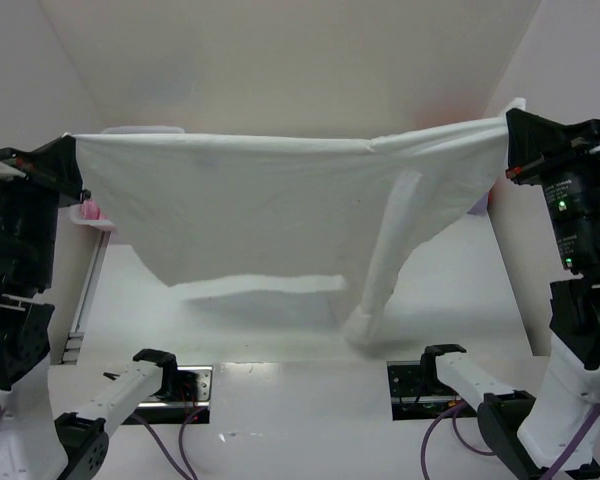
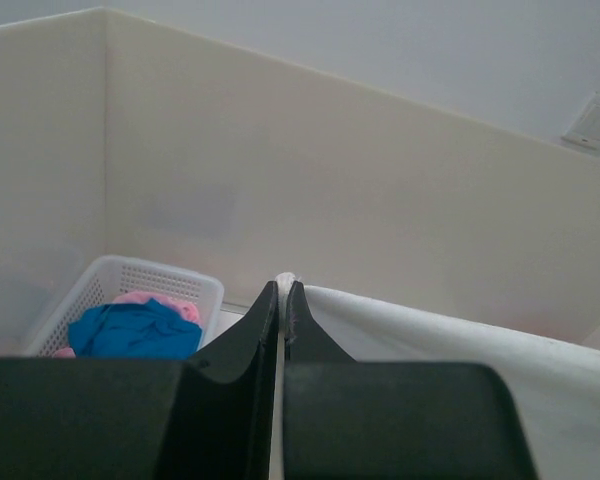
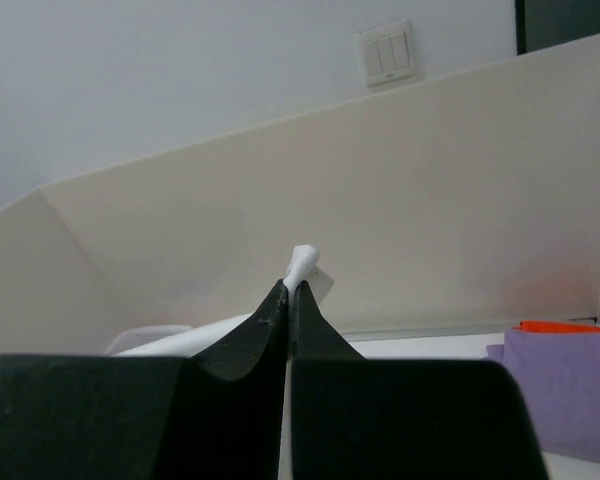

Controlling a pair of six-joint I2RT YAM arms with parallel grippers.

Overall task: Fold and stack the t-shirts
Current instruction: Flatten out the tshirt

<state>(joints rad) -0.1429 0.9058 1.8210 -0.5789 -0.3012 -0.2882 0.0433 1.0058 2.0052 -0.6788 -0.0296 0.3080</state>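
Note:
A large cream-white t-shirt (image 1: pixel 250 210) hangs stretched wide in the air between both arms. My left gripper (image 1: pixel 73 160) is shut on its left top corner, and a nub of white cloth pokes out between the fingertips (image 2: pixel 283 287). At the other top corner my right gripper (image 1: pixel 510 140) is shut too, with a pinch of cloth and a tag above its tips (image 3: pixel 296 278). One sleeve (image 1: pixel 375 300) dangles down and touches the table. A blue t-shirt (image 2: pixel 135 330) and a pink one (image 2: pixel 165 301) lie in the basket. A lavender t-shirt (image 3: pixel 570 395) lies on an orange one (image 3: pixel 570 326) at the right.
The white lattice basket (image 2: pixel 100 280) stands at the back left corner, and its edge (image 1: pixel 92 222) shows beside the left arm. Cream walls (image 1: pixel 280 60) close in the back and sides. Both arm bases (image 1: pixel 450 375) sit at the near edge.

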